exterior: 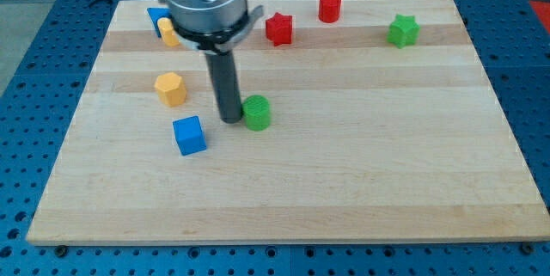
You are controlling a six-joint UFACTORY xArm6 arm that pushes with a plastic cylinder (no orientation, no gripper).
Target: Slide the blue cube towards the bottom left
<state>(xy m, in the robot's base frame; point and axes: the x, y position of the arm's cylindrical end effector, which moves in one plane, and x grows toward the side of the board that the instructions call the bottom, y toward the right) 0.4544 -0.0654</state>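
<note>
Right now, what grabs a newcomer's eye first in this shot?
The dark rod dominates the view's upper middle, my tip planted just left of the green cylinder, about touching it. The blue cube sits just below-left of my tip, with a yellow hexagonal block above it. Further off, a red star, red cylinder and green star line the wooden board's top.

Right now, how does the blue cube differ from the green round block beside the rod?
The blue cube is blue with flat faces and corners; the green cylinder is green and round. The blue cube stands apart from my tip, down toward the view's left; the green cylinder sits right against my tip on the view's right. The green cylinder lies a little nearer the view's top than the blue cube. Both are small and rest on the wooden board.
</note>
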